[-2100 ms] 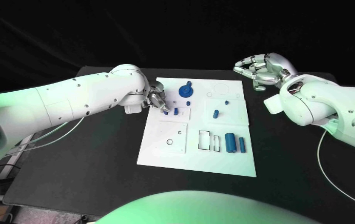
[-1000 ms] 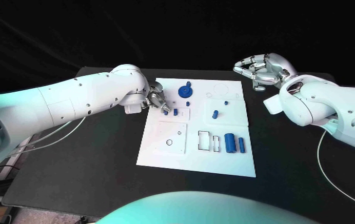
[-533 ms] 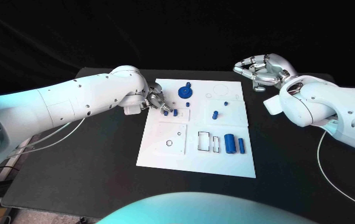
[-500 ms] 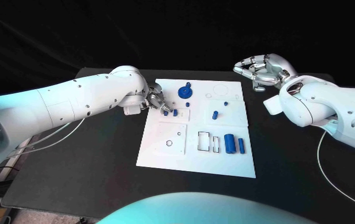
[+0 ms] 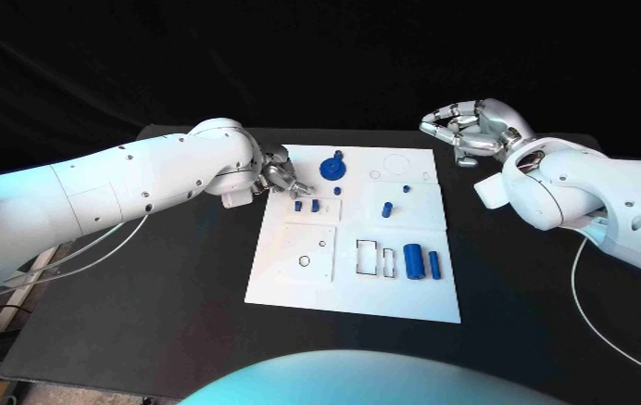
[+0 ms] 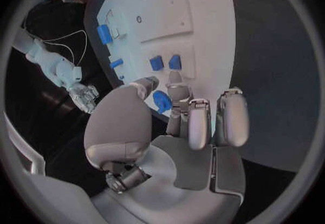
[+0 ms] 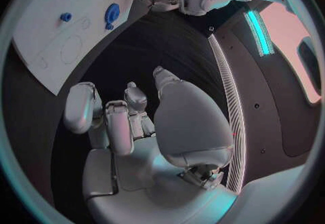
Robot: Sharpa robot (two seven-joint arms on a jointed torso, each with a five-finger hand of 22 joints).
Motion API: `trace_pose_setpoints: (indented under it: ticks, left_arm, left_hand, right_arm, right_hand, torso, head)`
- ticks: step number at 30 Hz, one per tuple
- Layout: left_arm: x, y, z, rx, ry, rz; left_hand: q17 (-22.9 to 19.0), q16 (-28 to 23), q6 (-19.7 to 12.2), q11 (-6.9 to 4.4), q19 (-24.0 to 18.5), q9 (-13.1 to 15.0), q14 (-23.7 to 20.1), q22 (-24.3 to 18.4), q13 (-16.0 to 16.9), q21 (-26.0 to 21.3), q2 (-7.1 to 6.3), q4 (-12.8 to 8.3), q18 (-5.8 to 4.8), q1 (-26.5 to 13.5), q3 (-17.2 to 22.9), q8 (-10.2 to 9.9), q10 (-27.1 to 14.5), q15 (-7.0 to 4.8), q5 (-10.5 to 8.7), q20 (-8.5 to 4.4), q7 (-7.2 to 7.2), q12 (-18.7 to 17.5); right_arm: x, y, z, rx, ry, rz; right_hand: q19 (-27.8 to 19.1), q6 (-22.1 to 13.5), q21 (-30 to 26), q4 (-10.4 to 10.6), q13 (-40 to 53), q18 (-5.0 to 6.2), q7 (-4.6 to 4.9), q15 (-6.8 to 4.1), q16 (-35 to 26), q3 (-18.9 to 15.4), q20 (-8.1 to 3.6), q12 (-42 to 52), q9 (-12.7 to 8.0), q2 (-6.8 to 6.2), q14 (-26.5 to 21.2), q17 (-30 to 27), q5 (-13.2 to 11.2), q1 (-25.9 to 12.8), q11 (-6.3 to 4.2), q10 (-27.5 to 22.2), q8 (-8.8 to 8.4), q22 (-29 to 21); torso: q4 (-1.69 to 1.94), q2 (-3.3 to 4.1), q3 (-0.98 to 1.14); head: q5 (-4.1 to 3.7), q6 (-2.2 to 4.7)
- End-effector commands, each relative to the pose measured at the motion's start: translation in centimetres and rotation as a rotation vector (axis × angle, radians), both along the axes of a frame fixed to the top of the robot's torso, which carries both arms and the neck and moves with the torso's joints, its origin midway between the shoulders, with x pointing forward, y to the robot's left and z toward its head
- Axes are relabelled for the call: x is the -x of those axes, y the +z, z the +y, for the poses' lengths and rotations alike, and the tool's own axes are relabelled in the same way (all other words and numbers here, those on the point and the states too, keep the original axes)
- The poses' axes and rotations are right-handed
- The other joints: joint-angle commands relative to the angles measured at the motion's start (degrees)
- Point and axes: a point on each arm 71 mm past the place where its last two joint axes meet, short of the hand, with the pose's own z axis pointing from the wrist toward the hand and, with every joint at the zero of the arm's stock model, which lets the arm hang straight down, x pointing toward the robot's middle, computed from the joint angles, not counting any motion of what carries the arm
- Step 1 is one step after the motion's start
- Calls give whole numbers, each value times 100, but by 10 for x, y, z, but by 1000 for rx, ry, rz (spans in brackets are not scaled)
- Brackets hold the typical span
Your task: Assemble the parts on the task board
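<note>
Progress: early; task board (image 5: 301, 280) has two small blue pegs (image 5: 306, 207) seated at its 10 o'clock, most parts loose.
Left hand (image 5: 278, 176): fingers apart, empty, beside the blue disc (image 5: 333, 165).
Right hand (image 5: 471, 129): curled, empty, off-board at 2 o'clock.
Remaining: blue cylinders (image 5: 421, 261) beside empty slots at 4 o'clock.

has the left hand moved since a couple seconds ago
Yes. The left hand has shifted slightly, still close to the two small blue parts.
</note>
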Motion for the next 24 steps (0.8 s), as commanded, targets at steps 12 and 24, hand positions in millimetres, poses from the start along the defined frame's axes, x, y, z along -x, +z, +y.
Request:
trace_pose_setpoints:
  ticks: [12, 24]
  left_arm:
    - [-9, 26, -19, 287, -36, -340]
    - [1, 21, -53, 264, -372, -593]
  left_hand:
    - [-850, -998, -1139, 508, -1452, -334, -194, -1956, -1418, -1340, -29, -96, 362, 955, -1, -624, -1546, 423, 40, 294, 544, -1366]
    - [-2618, -2022, -1375, 757, -2785, -1218, -1398, -3370, -2491, -2549, -311, -736, 652, 2198, 766, -1115, -2519, 665, -4, 586, 753, -2505]
  right_arm:
    - [0, 0, -1, -4, 3, -5]
    - [1, -1, -1, -4, 4, -3]
  right_hand:
    - [-48, -35, -32, 5, -8, 37, 17, -21, -20, -38, 10, -20, -11, 3, 243, 332, 38, -61, -5, -49, 35, 104]
    - [-78, -34, -84, -3, -50, 48, 16, -21, -48, -36, 10, -48, -12, 10, 224, 268, 48, -56, -6, -88, 39, 71]
  torso:
    - [9, 4, -4]
    - [-6, 8, -1]
  head:
    - [-51, 67]
    - [-92, 109]
